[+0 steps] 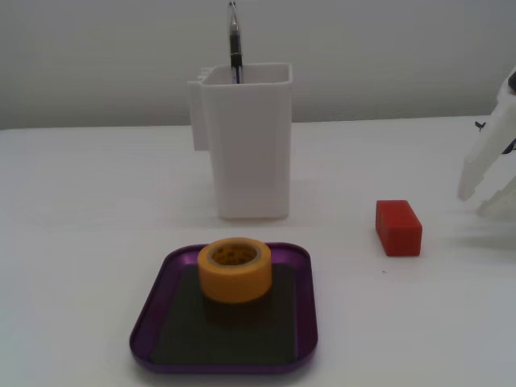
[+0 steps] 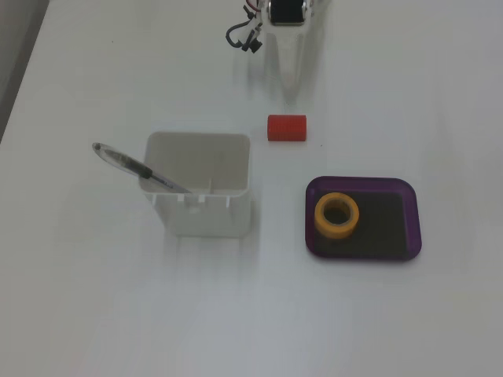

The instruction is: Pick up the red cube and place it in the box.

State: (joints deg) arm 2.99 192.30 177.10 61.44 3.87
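Red cube lies flat on the white surface, apart from every container; in the top-down fixed view the red cube sits between the tool and the box, nearer the tool, with bare surface all round it. Nothing touches it.

The box is a shallow purple tray with a dark bottom. It holds one thing, a yellow-orange tape roll standing on its flat side toward one end of the tray, the rest of the dark bottom bare. From above, the tape roll sits in the left half of the box.

A tall white container stands behind the tray, well apart from the cube. A pen leans inside it, its upper end sticking out above the rim. From above, the pen slants out over the left wall of the container.

The tool hangs at the right edge, near the cube but not touching it, and holds nothing. From above, the tool points down toward the cube. Whether its jaws are parted or closed, I cannot tell.
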